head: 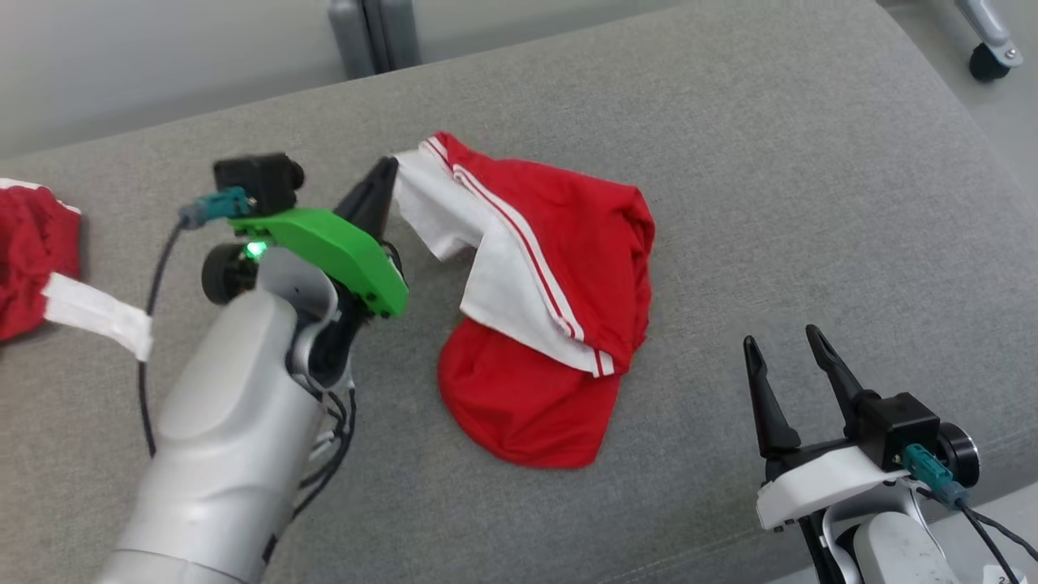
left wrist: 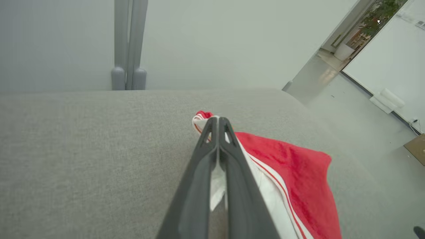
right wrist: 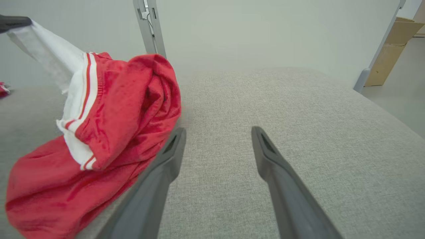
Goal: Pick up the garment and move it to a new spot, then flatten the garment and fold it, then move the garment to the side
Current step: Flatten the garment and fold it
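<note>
A red garment (head: 559,268) with white panels and red-white stripes lies crumpled in the middle of the grey cushion (head: 770,162). My left gripper (head: 388,174) is shut on its white upper-left corner, which is pulled up and taut. In the left wrist view the fingers (left wrist: 217,124) are pressed together on the white and red edge of the garment (left wrist: 292,172). My right gripper (head: 782,342) stands open at the lower right, apart from the cloth. In the right wrist view the open right gripper (right wrist: 217,131) has the garment (right wrist: 109,113) beside its left finger.
A second red and white cloth (head: 36,259) lies at the cushion's left edge. A grey post (head: 373,32) stands behind the cushion. A caster wheel (head: 989,61) sits on the floor at the top right. The cushion's right edge drops off toward the floor.
</note>
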### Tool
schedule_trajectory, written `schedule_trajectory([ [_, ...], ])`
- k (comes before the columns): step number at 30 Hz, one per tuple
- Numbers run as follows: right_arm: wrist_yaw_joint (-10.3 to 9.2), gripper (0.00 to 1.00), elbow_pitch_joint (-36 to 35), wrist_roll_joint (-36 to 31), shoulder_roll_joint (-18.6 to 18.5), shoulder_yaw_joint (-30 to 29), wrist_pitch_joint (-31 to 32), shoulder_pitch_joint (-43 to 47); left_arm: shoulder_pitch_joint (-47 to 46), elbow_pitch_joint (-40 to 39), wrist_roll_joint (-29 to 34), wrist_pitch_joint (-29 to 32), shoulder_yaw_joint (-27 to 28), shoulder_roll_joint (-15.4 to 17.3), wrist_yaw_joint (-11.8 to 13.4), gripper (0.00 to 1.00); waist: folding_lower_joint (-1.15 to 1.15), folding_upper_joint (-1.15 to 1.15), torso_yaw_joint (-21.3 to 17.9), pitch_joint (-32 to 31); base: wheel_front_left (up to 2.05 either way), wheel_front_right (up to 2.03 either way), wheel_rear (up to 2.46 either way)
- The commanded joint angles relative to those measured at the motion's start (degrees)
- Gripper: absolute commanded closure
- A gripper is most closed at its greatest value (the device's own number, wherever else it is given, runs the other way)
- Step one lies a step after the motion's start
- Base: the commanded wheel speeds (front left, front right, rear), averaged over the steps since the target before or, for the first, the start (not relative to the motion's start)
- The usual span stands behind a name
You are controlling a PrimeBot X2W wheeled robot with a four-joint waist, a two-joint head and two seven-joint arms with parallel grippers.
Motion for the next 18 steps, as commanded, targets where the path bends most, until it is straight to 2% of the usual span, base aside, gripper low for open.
schedule_trajectory([
  [1,-0.06,0.00,0.07,0.57,-0.12,0.08,-0.20,0.80,-2.03,-2.10,-0.75,0.62,0.49,1.10,-0.21,1.00,0.00,0.00,1.24,-1.88,0.00,0.00,0.00],
  [6,-0.06,0.00,0.61,0.39,-0.13,0.41,-0.20,1.78,-6.24,-9.64,-1.25,4.90,1.77,5.76,0.18,1.00,0.00,0.00,1.87,-4.43,0.00,0.00,0.00],
  [11,-0.06,0.00,0.88,0.78,-0.12,0.51,-0.20,2.45,-10.68,-15.93,-0.99,10.84,3.15,10.46,1.63,1.00,0.00,0.00,1.75,-6.02,0.00,0.00,0.00],
  [15,-0.06,0.00,0.95,1.16,-0.12,0.47,-0.20,2.64,-12.86,-19.66,-0.95,14.46,3.47,13.13,2.22,1.00,0.00,0.00,1.12,-6.70,0.00,0.00,0.00],
  [18,-0.06,0.00,1.06,1.36,-0.12,0.20,-0.20,3.04,-13.61,-22.19,-2.26,16.90,3.33,13.62,2.08,1.00,0.00,0.00,0.73,-7.08,0.00,0.00,0.00],
])
